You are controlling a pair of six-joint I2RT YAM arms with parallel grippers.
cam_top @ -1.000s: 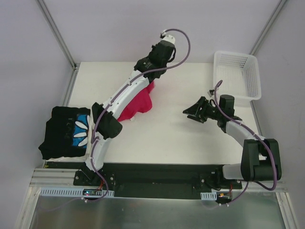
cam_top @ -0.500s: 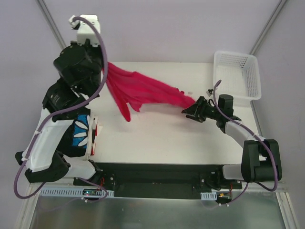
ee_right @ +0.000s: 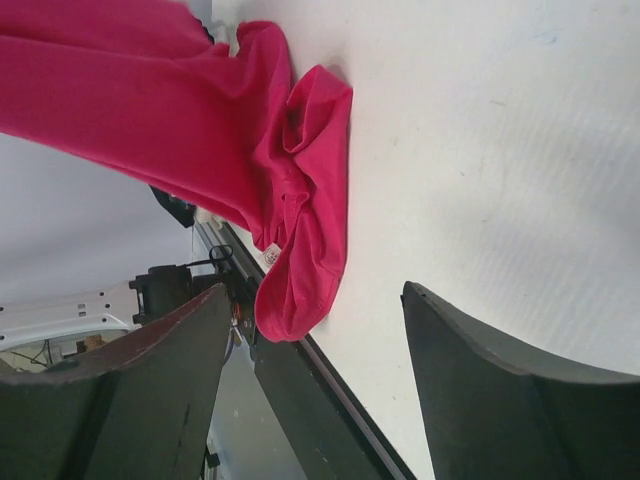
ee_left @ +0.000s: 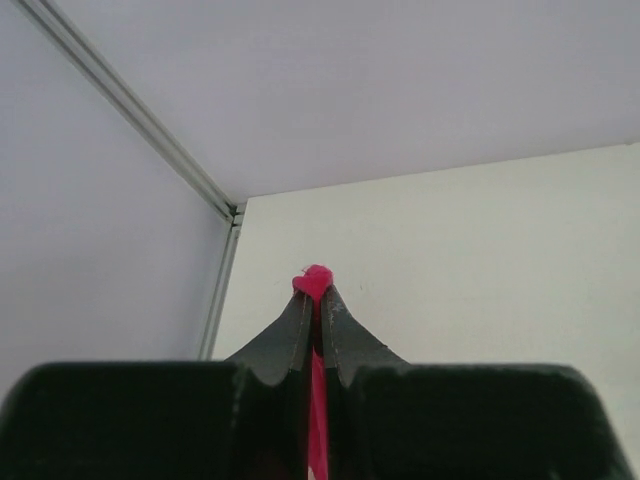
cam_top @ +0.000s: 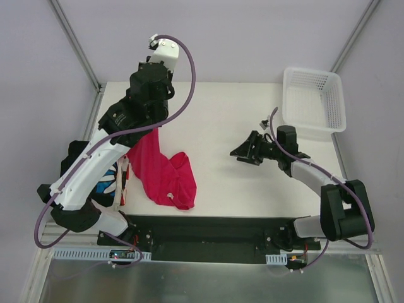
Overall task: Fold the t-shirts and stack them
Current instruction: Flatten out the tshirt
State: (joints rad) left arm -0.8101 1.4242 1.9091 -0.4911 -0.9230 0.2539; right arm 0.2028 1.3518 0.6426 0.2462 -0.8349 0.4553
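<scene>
Plain white table [cam_top: 240, 120], grey walls all round, nothing fancy. So I've got the pink tee [cam_top: 161, 173] pinched in my left gripper [ee_left: 315, 300]. The jaws are clamped right down with just a little nub of cloth poking out past the tips, and the rest runs down between them.

From that pinch the shirt hangs over the left side of the table. Its lower end is bunched in a crumpled heap at the near edge of the table, just beside the black tee [cam_top: 77, 156] at the table's left edge. One shirt up, one already parked, by the look of it.

My right gripper [cam_top: 238, 155] hovers low over the middle of the table with its jaws spread wide and nothing in them. The pink heap sits across from those fingers, apart from them and not touching, though the wrist view looks straight at it.

Handling-wise, I reckon this thing is light, floppy and has zero shape of its own. It'll sag, twist and fold wherever gravity likes, so one pinch point just gives me a rope of cloth. My guess is I want the free fingers on a hem or sleeve edge of the heap, where the seam gives something thicker to bite. Then I can pull it taut between both hands and lay it flat. I can't tell from here which fold is the hem, though.

The basket [cam_top: 314, 74] at the table's far right corner isn't involved.
</scene>
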